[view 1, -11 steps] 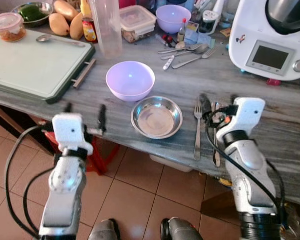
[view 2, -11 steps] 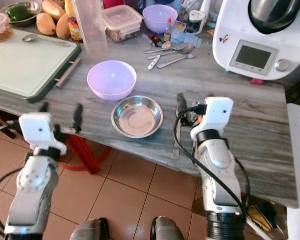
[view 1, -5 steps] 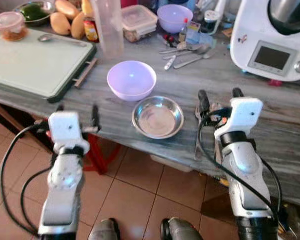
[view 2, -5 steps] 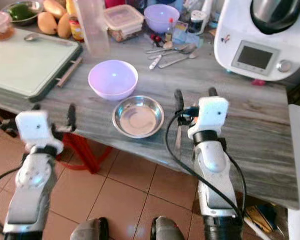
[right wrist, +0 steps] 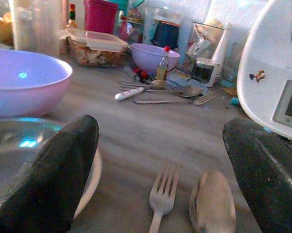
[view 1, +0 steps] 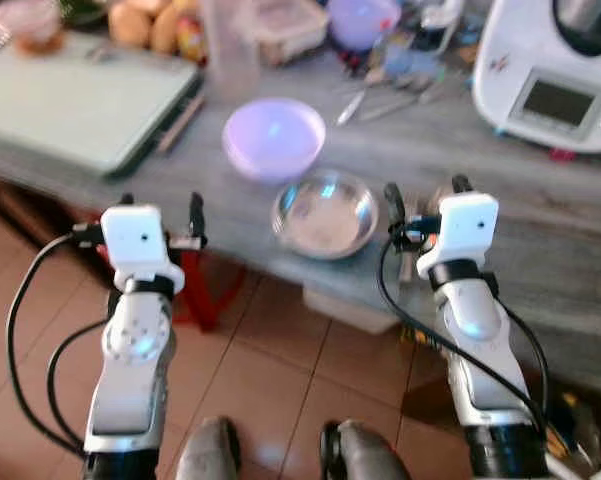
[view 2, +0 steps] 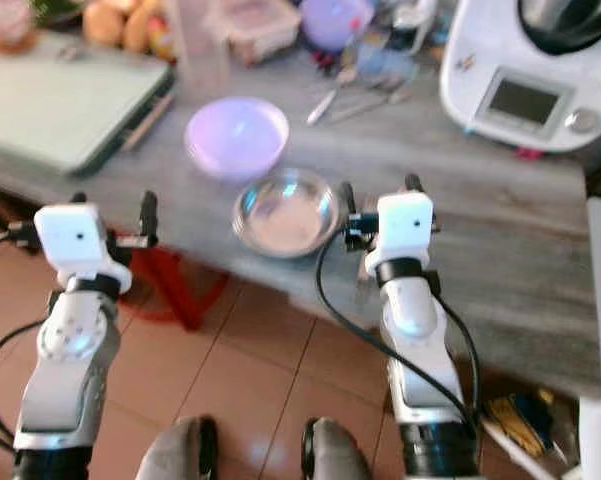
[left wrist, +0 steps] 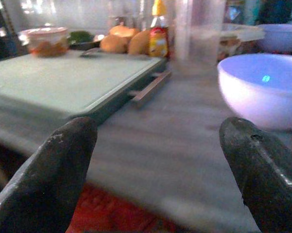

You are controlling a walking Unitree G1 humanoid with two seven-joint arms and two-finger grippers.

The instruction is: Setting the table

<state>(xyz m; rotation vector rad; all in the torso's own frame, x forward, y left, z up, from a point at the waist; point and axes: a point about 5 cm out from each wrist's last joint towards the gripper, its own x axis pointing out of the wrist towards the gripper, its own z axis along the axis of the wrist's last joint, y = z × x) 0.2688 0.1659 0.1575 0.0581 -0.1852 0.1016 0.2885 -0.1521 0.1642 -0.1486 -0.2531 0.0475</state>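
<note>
- Right wrist view: fork (right wrist: pixel 161 195) and spoon (right wrist: pixel 213 204) lie side by side, flat on the grey counter (right wrist: pixel 136 126), just beside the steel bowl (right wrist: pixel 19 145). Right gripper (right wrist: pixel 160 174) stands wide open, 1 finger either side of the pair, holding nothing.
- Judged handling: both pieces are thin, stiff, light metal, likely slick. Lying flat, they leave little for a finger to get under. The narrow handle, toward the counter's near edge, looks the best place to pinch; the tines and spoon bowl are poor holds.
- The 2 lie close together, so closing on 1 could nudge the other.
- Steel bowl looks light and slippery; a knock could send it skating. The lilac bowl (view 1: pixel 273 137) sits just behind it.
- Left gripper (view 1: pixel 158 210) hovers at the counter edge, well to the left of the steel bowl, fingers wide apart, empty.
- Far behind the steel bowl: loose cutlery (right wrist: pixel 160 92), a second lilac bowl (right wrist: pixel 153 56), a lidded food box (right wrist: pixel 94 46), a small bottle (right wrist: pixel 160 68).
- White kitchen machine (view 1: pixel 555 70) stands to the right of the steel bowl, well apart; green board (view 1: pixel 75 105) to its left.
- Head views are blurred; fine detail there cannot be told.
</note>
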